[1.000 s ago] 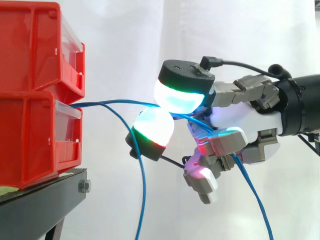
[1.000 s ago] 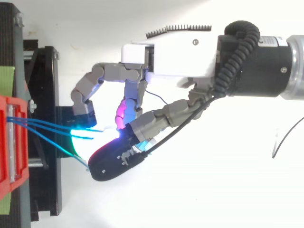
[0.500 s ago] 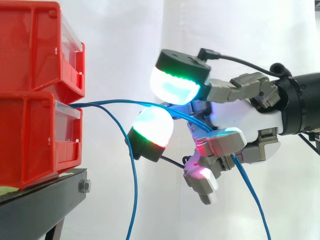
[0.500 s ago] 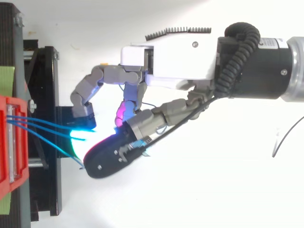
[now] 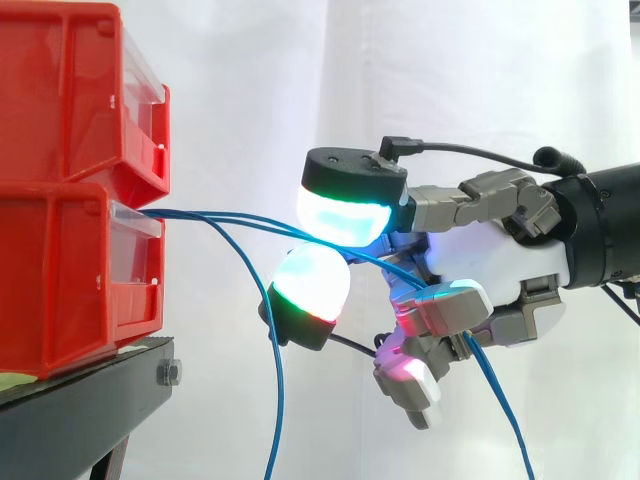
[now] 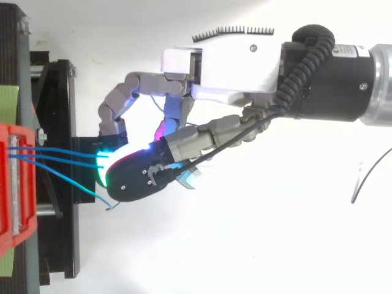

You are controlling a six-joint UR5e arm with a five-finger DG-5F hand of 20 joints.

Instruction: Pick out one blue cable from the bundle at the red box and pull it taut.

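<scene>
Two stacked red bins [image 5: 70, 190] stand at the left on a black stand [image 5: 90, 400]. Several thin blue cables [image 5: 230, 218] leave the lower bin's front and run right into my hand [image 5: 490, 260]. They pass between my glowing thumb pad [image 5: 345, 215] above and a glowing finger pad [image 5: 310, 285] below, and the curled fingers close round them. One cable [image 5: 277, 370] drops away in a loop before reaching the pads. A blue tail [image 5: 500, 400] hangs below the palm. From above, the cables [image 6: 61, 156] stretch from the bin [image 6: 12, 184] to the thumb [image 6: 138, 177].
A white curtain hangs behind everything. The stand's black frame [image 6: 58, 122] lies under the fingertips in the top view. The arm [image 6: 343, 67] comes in from the right. There is open space below and right of the hand.
The thumb lifted off the cables, then came down again closer to the bins. The hand sank a little, and the hanging cable loop swung slightly.
</scene>
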